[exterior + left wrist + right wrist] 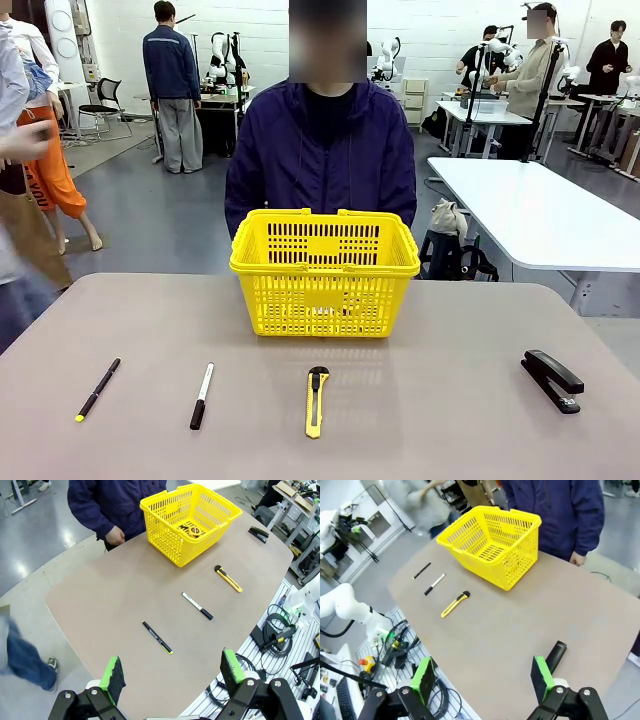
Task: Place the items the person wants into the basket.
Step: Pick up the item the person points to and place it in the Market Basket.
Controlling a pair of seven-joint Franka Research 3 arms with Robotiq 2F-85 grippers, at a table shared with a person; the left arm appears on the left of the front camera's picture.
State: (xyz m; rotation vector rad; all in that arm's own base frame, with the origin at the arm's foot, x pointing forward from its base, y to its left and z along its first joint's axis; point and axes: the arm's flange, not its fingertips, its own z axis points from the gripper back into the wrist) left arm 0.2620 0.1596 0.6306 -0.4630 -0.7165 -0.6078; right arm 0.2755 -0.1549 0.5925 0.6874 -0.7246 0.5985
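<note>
Left gripper (172, 669) gapes above the brown table (115, 595), grey floor (35, 535) beyond.

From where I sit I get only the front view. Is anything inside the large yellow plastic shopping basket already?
Observer: Yes. The left wrist view looks down into the basket, and a small round yellow-and-black tape measure lies on its floor.
Operator: Are the robot's claws holding anything?
Observer: No. The left gripper and the right gripper both stand open and empty.
</note>
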